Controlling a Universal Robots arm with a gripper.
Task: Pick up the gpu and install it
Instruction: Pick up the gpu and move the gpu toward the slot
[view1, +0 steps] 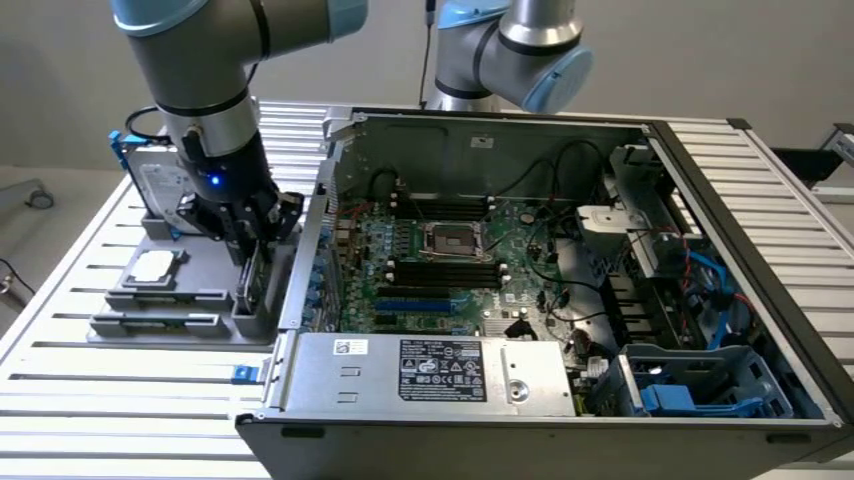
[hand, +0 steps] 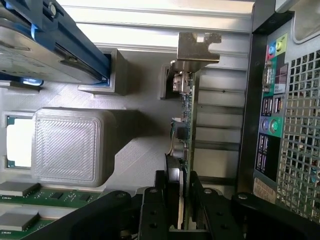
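Wrist view: gripper (hand: 182, 182) parted, straddling upright gpu (hand: 186, 115); exterior view: beside open case (view1: 467, 140)

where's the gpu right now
The gpu stands on edge in the grey parts holder at the exterior view's left, just outside the side wall of the open computer case, with the claw directly over it.

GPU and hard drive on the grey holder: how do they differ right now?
The gpu is a thin green board with a silver bracket; the hard drive is a thicker silver block in a blue frame. The gripper straddles the gpu; the hard drive stands free. Both stand on edge in the grey holder.
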